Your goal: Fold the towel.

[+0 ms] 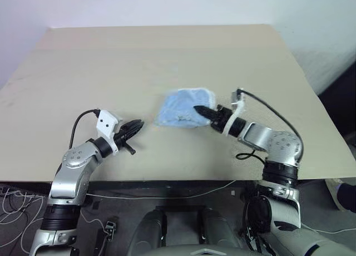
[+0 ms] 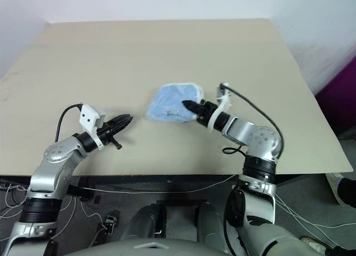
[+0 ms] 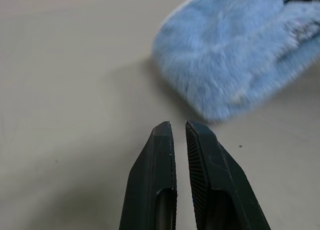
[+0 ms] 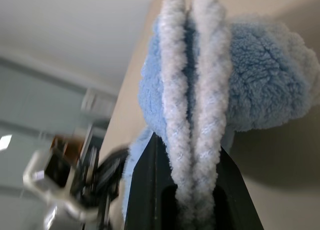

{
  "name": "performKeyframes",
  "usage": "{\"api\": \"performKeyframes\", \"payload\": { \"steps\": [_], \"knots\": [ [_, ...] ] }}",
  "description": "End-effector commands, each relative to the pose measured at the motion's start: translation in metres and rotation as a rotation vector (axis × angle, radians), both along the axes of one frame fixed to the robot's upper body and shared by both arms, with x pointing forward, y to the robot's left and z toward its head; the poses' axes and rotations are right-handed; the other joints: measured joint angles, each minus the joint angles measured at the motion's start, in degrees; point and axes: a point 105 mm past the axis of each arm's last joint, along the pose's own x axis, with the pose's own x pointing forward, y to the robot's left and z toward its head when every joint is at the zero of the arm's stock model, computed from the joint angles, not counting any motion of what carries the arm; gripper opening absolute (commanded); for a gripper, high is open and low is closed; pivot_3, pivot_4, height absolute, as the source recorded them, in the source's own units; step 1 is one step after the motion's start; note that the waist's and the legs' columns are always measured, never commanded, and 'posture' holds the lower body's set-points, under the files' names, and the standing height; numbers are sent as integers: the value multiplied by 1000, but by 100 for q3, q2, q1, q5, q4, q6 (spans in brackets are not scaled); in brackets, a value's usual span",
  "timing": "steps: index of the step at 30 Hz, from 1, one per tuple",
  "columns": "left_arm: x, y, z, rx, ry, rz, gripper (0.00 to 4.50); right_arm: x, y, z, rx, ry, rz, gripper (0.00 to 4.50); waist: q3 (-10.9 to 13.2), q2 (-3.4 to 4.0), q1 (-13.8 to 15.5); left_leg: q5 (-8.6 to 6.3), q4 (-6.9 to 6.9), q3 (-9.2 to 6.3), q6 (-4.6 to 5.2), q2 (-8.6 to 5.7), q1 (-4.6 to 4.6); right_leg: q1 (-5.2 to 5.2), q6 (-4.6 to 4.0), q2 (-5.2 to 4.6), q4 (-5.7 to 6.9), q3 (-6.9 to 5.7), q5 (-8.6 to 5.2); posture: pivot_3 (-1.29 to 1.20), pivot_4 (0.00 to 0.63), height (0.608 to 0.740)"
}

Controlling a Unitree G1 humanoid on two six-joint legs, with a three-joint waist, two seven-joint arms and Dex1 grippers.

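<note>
A plain beige table (image 1: 167, 55) stands against a pale wall, and near its middle the light blue towel (image 1: 181, 107) sits bunched in a folded heap. The right gripper (image 1: 201, 110) is clamped on the towel's doubled white-edged layers at the heap's right side. Left of the towel and apart from it, the left gripper (image 1: 137, 125) hangs just over the table with its jaws nearly together on nothing.
</note>
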Motion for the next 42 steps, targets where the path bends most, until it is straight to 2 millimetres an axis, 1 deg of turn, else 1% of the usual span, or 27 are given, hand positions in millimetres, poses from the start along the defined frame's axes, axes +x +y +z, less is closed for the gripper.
{"api": "performKeyframes", "payload": {
  "steps": [1, 4, 6, 7, 8, 10, 15, 21, 22, 24, 29, 33, 34, 36, 38, 40, 42],
  "knots": [
    [1, -10, 7, -9, -31, -44, 472, 5, -68, 32, 23, -90, -280, 19, 0, 0, 6, 0, 1, 0, 1, -3, -1, 2, 0, -2, -1, 0, 0, 0, 150, 740],
    [3, -18, 5, -15, -22, -74, 472, 4, -119, 35, 0, -62, -508, 19, 0, 0, -10, 0, 2, 1, 1, -3, -1, 1, 0, 0, 0, 0, 0, 0, 150, 740],
    [5, -24, 4, -25, -19, -96, 472, -4, -157, 28, -3, 5, -685, 19, 0, 0, -14, 0, 2, 1, 2, 1, -1, 1, 0, 4, 2, 1, 0, 0, 150, 740],
    [6, -28, 4, -29, -18, -108, 472, -9, -172, 22, -6, 47, -756, 19, 0, 0, -15, 0, 2, 1, 2, 3, -1, 1, 0, 5, 3, 1, 0, 0, 150, 740],
    [7, -31, 4, -32, -16, -120, 472, -14, -182, 16, -14, 81, -805, 19, 0, 0, -15, 0, 2, 2, 2, 3, -1, 1, 0, 6, 2, 1, 0, 0, 150, 740],
    [9, -37, 3, -35, -12, -142, 472, -24, -189, 4, -43, 154, -851, 19, 0, 0, -18, 0, 2, 5, 2, 3, -1, 2, 0, 6, 2, 3, 0, 0, 150, 740],
    [12, -48, 2, -42, -9, -180, 472, -41, -194, -17, -85, 266, -907, 19, -5, 9, -45, 1, 3, 13, 4, 6, 0, 1, 0, 9, 6, 10, 0, 0, 150, 740],
    [13, -54, 0, -42, -9, -200, 472, -47, -199, -23, -63, 301, -949, 19, -5, 10, -17, 0, 19, 12, 7, 6, 0, 8, 1, 13, 8, 9, 0, 0, 150, 740],
    [13, -54, 0, -43, -9, -201, 472, -48, -199, -23, -56, 303, -954, 620, -5, 10, -13, -1, 24, 12, 8, 6, 0, 11, 1, 13, 8, 8, 0, 0, 150, 740],
    [13, -54, 0, -44, -9, -202, 472, -49, -200, -22, -49, 302, -954, 1242, -5, 10, -13, -4, 34, 8, 13, 7, 0, 18, 1, 13, 8, 4, 0, 0, 150, 740],
    [11, -54, -3, -51, 0, -203, 472, -52, -205, -17, -45, 286, -990, 3016, -5, 11, -16, -6, 42, 6, 17, 7, 1, 25, 1, 14, 8, 2, -1, 0, 150, 740],
    [12, -54, -4, -53, 7, -204, 472, -54, -217, -9, -36, 254, -1081, 4402, -6, 11, -16, -6, 43, 6, 17, 7, 1, 25, 1, 14, 8, 2, -1, 0, 150, 740],
    [12, -54, -4, -53, 8, -204, 472, -55, -219, -7, -42, 244, -1095, 4461, -6, 12, -16, -6, 43, 6, 17, 7, 1, 25, 1, 14, 8, 2, -1, 0, 150, 740],
    [14, -53, -4, -54, 9, -199, 472, -57, -227, 8, -139, 157, -1141, 4461, -6, 12, -10, -7, 44, 6, 18, 7, 1, 26, 1, 14, 8, 1, -1, 0, 150, 740],
    [15, -51, -4, -55, 9, -194, 472, -56, -229, 19, -214, 82, -1155, 4461, -5, 13, -11, -8, 45, 7, 20, 6, 1, 27, 2, 15, 7, 1, -1, 0, 150, 740],
    [19, -48, -3, -55, 2, -160, 472, -50, -220, 37, -372, -39, -1116, 4461, -6, 14, -20, -8, 46, 7, 20, 7, 1, 27, 2, 16, 8, 1, -1, 0, 150, 740],
    [26, -42, -3, -37, -23, -87, 472, -39, -199, 54, -554, -194, -1023, 4461, -7, 16, -34, -8, 46, 7, 20, 7, 3, 27, 2, 17, 8, 2, -1, 0, 150, 740]
  ]
}}
